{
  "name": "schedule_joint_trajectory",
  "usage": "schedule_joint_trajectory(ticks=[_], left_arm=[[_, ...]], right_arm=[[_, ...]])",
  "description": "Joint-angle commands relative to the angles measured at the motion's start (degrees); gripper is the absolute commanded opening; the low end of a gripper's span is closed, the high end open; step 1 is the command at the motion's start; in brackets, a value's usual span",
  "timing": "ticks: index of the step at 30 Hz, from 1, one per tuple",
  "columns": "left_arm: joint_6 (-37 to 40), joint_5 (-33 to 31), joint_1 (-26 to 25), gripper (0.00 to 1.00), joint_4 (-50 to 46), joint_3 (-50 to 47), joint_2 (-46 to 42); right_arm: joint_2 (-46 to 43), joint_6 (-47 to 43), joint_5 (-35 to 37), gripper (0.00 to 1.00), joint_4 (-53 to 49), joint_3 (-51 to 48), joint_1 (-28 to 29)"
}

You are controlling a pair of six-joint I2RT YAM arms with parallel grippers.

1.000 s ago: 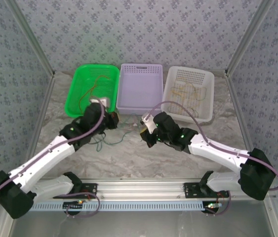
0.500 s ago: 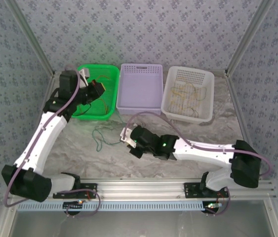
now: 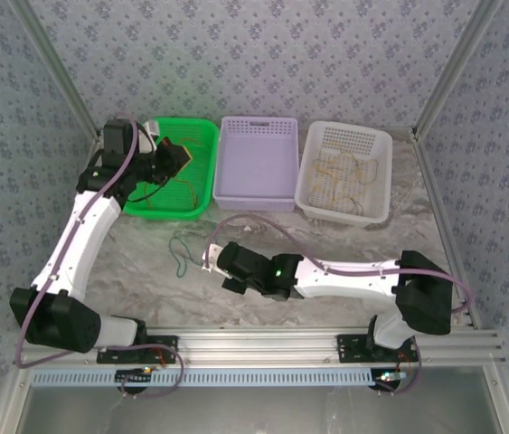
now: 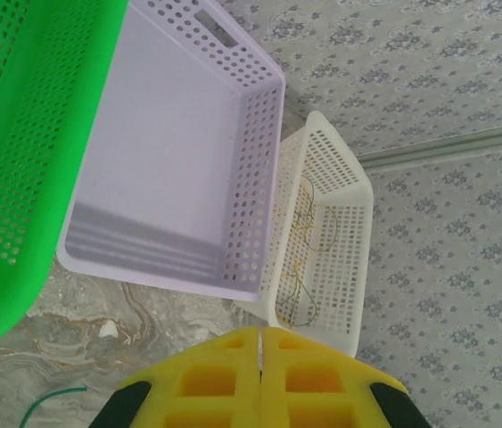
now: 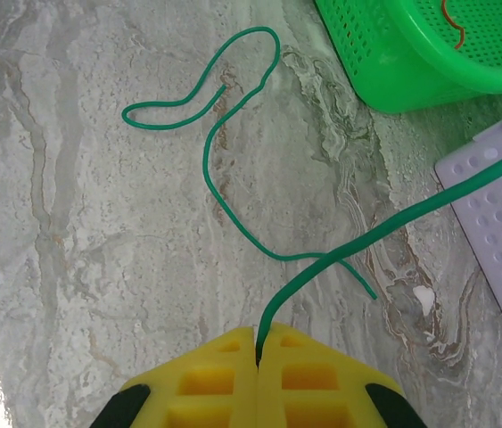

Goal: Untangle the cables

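Green cable [image 5: 322, 261] [image 3: 179, 256] lay loose on the table [image 5: 81, 250] [image 3: 372, 240], in front of the green basket [image 3: 168, 212] [image 5: 393, 62]. It was thin, round and smooth. It made an open loop at its far end, then a wavy run back, with one strand crossing another near the fingers.

Right gripper [image 5: 258, 335] [image 3: 211, 260] was low over the table, its yellow pads pressed together and pinching the green cable at the tips. From the pinch the cable ran out toward the corner of the purple basket [image 5: 500, 205] [image 3: 254, 201].

A red-orange cable [image 5: 451, 18] lay curled inside the green basket. Yellow cables [image 3: 340, 172] [image 4: 308, 241] sat in a loose heap in the white basket [image 3: 335, 208] [image 4: 335, 160].

Left gripper [image 4: 259, 335] [image 3: 174, 154] hung above the green basket [image 4: 19, 134], its yellow waffle-pattern pads closed flat on each other with nothing seen between them.

The three baskets stood side by side at the back: green, purple, white. All were rectangular plastic with perforated walls. The purple one [image 4: 255, 178] had a bare floor. The tabletop was grey-green marble print with brown veins and a glossy finish. The right arm lay across the table in front of the purple basket. Grey floral-pattern walls [image 3: 263, 54] stood around, and a slotted metal rail [image 3: 254, 348] ran along the near edge.
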Motion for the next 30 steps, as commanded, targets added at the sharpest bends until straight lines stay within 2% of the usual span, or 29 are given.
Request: schedule_joint_trajectory(ticks=[1, 4, 8, 11, 12, 14, 15, 19, 22, 26, 30], left_arm=[[-2.3, -3.3, 2.7, 0.00, 15.2, 5.8, -0.7], [-2.6, -2.0, 2.6, 0.00, 16.6, 3.4, -1.5], [-1.9, -1.8, 2.7, 0.00, 16.8, -0.1, -2.8], [-1.6, -1.6, 2.7, 0.02, 16.6, -0.9, -2.6], [-1.7, -1.4, 2.7, 0.08, 16.6, -0.8, -2.3], [-1.5, -0.7, 2.7, 0.32, 16.6, -0.2, -1.4], [-1.4, -0.3, 2.7, 0.40, 16.2, 0.5, -0.8], [-0.4, 1.2, 2.6, 0.64, 13.9, 4.0, 1.0], [2.0, -1.3, 2.6, 0.72, 10.0, 5.8, -0.4], [5.5, -9.0, 2.7, 0.79, 3.3, 5.7, -5.4], [7.7, -13.0, 2.3, 0.75, -1.6, 0.3, -11.4]], right_arm=[[0.9, 0.6, -5.9, 0.00, -14.4, -3.2, 1.8], [-4.9, 3.7, -9.6, 0.00, -11.1, -4.2, -1.8], [-14.2, 6.2, -19.7, 0.00, -6.2, -6.0, -8.0], [-17.9, 7.8, -25.7, 0.00, -4.7, -6.2, -11.4], [-18.5, 8.2, -26.9, 0.00, -4.7, -6.0, -12.2], [-19.1, 8.6, -29.4, 0.00, -5.3, -5.4, -13.4], [-19.3, 9.2, -30.5, 0.00, -5.7, -5.1, -14.3], [-19.4, 13.2, -35.0, 0.00, -7.2, -2.5, -18.6], [-19.4, 17.4, -37.3, 0.00, -7.5, -0.7, -23.6], [-18.0, 21.9, -39.7, 0.00, -8.2, 1.9, -30.3], [-11.4, 21.3, -40.0, 0.00, -13.1, 8.1, -35.8]])
